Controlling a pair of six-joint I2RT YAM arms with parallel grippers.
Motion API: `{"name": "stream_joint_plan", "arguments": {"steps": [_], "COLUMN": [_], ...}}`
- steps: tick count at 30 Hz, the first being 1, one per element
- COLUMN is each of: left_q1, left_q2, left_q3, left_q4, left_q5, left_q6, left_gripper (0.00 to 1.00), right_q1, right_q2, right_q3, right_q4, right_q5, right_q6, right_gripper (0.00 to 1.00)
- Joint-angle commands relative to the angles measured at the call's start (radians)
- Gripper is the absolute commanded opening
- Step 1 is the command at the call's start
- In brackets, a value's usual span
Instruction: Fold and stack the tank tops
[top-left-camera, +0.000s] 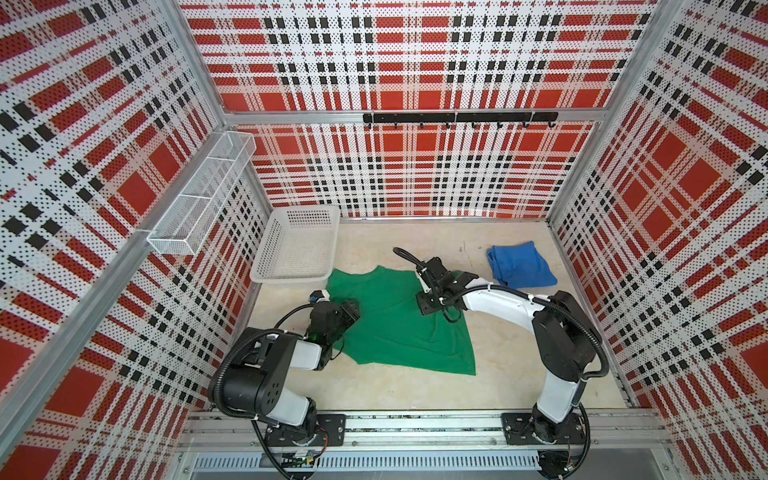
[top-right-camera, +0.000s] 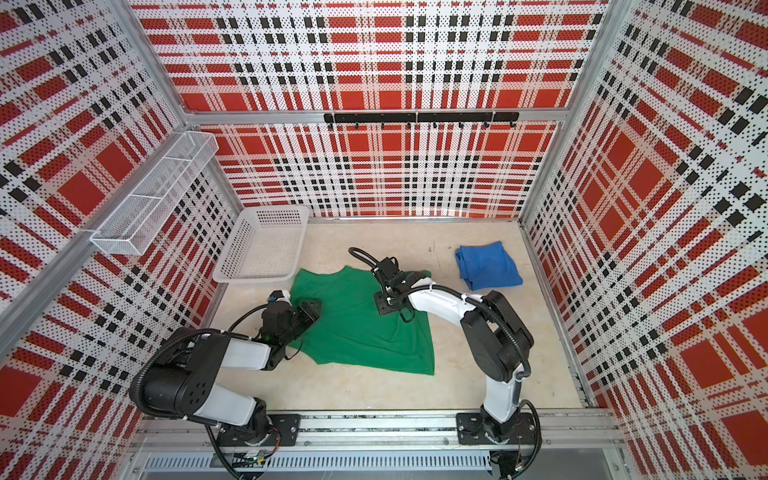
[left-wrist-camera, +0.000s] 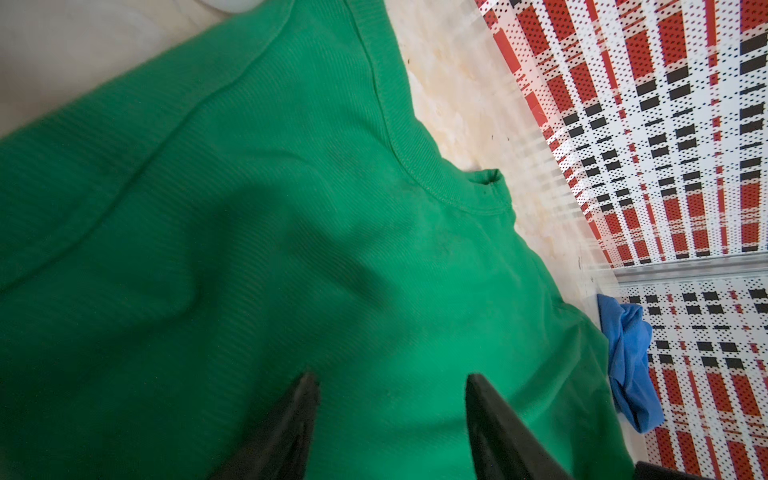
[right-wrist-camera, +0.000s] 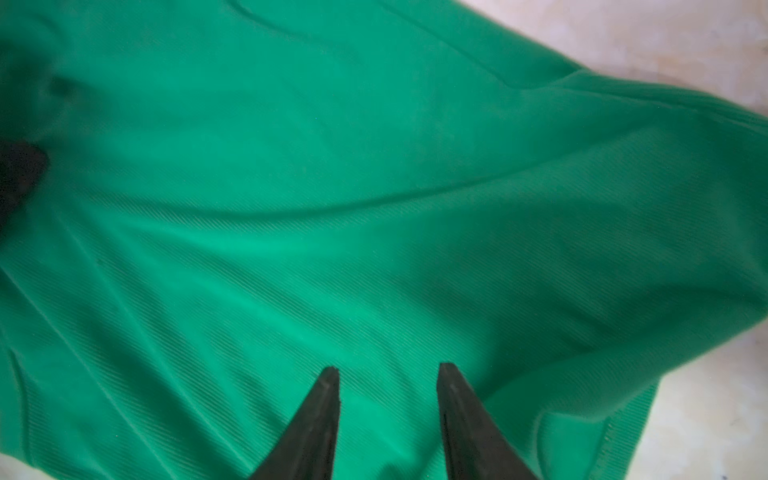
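Both top views show the green tank top spread open near the middle of the tabletop, creased and with no fold made in it. Its neckline points toward the left wall and its hem toward the right. The blue tank top lies apart, at the far right, as a compact bundle; treat it as roughly folded, though you cannot confirm how neat the fold is. The white basket at the far left holds nothing.

Judge the task as roughly half done: the green top remains to be folded, and the stack remains to be made.

The left pincer is open and grips nothing, low over the basket-side edge of the green top. The right pincer is also parted and empty, over the cloth toward its far right hem corner.
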Motion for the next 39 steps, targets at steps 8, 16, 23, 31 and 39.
{"name": "stream_joint_plan", "arguments": {"steps": [8,16,23,31,39], "left_q1": [0.020,0.025,0.030,0.029,0.029], "left_q2": [0.020,0.001,-0.010,-0.005,-0.003], "left_q3": [-0.023,-0.030,-0.035,-0.030,-0.025], "left_q4": [-0.125,-0.124,-0.125,-0.125,-0.133], "left_q5": [-0.015,-0.018,-0.018,-0.019,-0.013], "left_q6": [0.008,0.006,0.003,0.003,0.007], "left_gripper": [0.62,0.62,0.62,0.62,0.62], "right_q1": [-0.336,-0.395,-0.390,-0.289,-0.266], "right_q2": [-0.134,0.030,0.119,0.222,0.286], "right_q3": [-0.223,-0.121,-0.005,0.254,0.387], "right_q4": [0.192,0.251,0.280,0.078,-0.041], "right_q5": [-0.225,-0.308,-0.346,-0.163,0.011], "right_q6": [0.092,0.095,0.092,-0.024,-0.044], "right_gripper": [0.33,0.47,0.17,0.08,0.45]}}
